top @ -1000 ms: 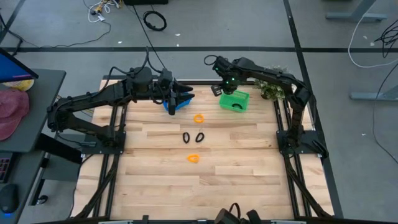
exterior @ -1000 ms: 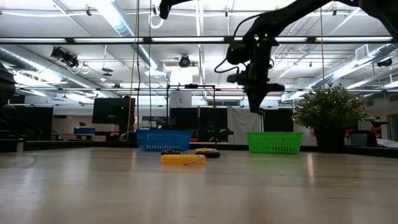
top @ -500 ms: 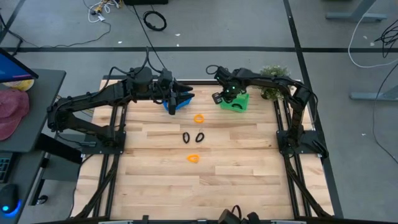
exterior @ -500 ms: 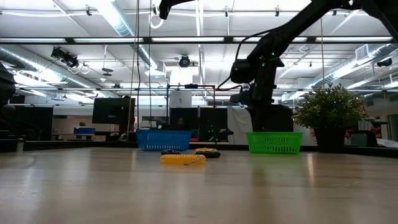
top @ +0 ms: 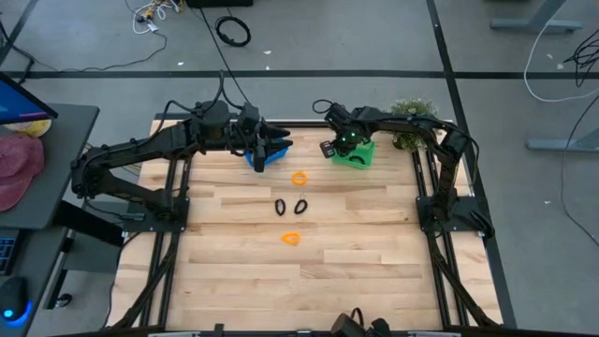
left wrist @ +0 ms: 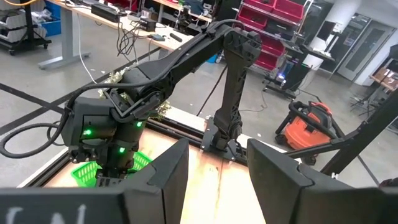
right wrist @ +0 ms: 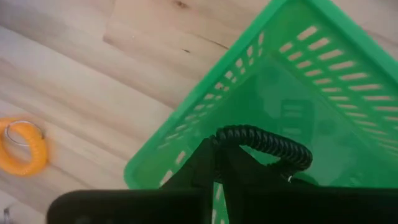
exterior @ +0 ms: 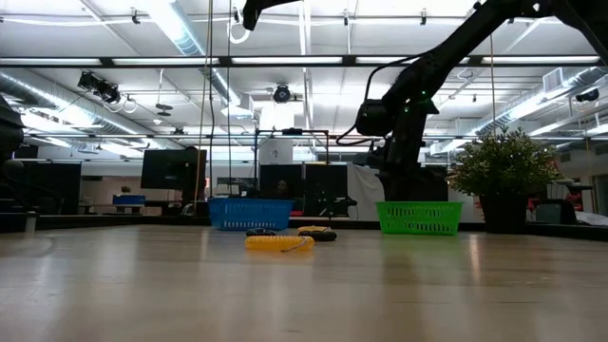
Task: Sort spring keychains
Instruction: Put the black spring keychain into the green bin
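Observation:
My right gripper [right wrist: 216,163] is shut on a black coiled keychain [right wrist: 267,144] just above the green basket [right wrist: 323,106], which stands near the table's far edge [top: 354,154]. In the low view it hangs over that basket [exterior: 419,217]. My left gripper [left wrist: 217,168] is open, holds nothing and hovers over the blue basket [top: 260,154]. Lying flat on the table are an orange keychain [top: 299,178], two black ones [top: 280,206] [top: 300,206] and another orange one [top: 291,239]. My right gripper pinches the black keychain between its two fingers at one end of the coil [right wrist: 225,137], coming from above and pointing down. The loop is lifted clear; its free part [right wrist: 292,152] arches out to one side of the fingertips over the inside of the green basket.
A potted plant [top: 408,133] stands at the table's far right corner to the right of the green basket. The orange keychain [right wrist: 25,146] lies on bare wood beside that basket. The near half of the table [top: 299,281] is bare wood.
My right gripper has come down from well above the green basket to just over its opening. The left arm and the keychains on the table have kept still.

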{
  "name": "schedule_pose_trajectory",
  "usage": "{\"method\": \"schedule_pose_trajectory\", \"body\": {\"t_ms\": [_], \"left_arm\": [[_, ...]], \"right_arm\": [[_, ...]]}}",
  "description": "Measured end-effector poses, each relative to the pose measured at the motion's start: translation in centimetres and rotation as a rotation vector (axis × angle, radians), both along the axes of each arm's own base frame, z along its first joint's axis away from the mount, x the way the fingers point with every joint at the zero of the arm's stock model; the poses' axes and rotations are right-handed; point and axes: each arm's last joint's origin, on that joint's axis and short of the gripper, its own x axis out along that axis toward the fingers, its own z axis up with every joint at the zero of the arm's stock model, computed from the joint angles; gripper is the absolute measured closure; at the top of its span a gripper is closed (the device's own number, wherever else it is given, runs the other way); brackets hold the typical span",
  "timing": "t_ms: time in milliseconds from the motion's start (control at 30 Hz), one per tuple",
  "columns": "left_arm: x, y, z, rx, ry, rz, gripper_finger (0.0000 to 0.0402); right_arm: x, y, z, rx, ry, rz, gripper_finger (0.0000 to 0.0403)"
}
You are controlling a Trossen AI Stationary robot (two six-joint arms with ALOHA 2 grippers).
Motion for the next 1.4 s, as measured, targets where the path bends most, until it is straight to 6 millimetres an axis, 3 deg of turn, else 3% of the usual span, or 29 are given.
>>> {"method": "schedule_pose_trajectory", "body": {"t_ms": [400, 533, 667, 833, 967, 1133, 1233, 1400], "left_arm": [[0.0, 0.0, 0.0, 0.0, 0.0, 0.0, 0.0234], [0.0, 0.0, 0.0, 0.0, 0.001, 0.0, 0.0234], [0.0, 0.0, -0.1, -0.001, 0.008, 0.0, 0.0234], [0.0, 0.0, -0.1, -0.001, 0.009, 0.0, 0.0234], [0.0, 0.0, -0.1, 0.0, 0.009, 0.0, 0.0234], [0.0, 0.0, -0.1, 0.0, 0.009, 0.0, 0.0234], [0.0, 0.0, -0.1, 0.0, 0.009, 0.0, 0.0234], [0.0, 0.0, -0.1, 0.01, 0.009, -0.001, 0.0234]], "right_arm": [[-0.3, 0.2, 0.1, 0.004, 0.029, 0.045, 0.0276], [-0.6, 0.4, 1.5, -0.003, 0.047, 0.078, 0.0249], [-1.1, 0.6, 4.6, -0.051, 0.031, 0.105, 0.0237], [-2.5, 2.0, 10.4, -0.105, -0.024, 0.116, 0.0241], [-4.0, 4.9, 14.9, -0.108, -0.046, 0.135, 0.025], [-6.8, 10.0, 19.3, -0.112, -0.102, 0.171, 0.026], [-8.6, 12.7, 21.2, -0.133, -0.154, 0.185, 0.0264], [-10.9, 15.0, 23.7, -0.316, -0.255, 0.294, 0.0274]]}}
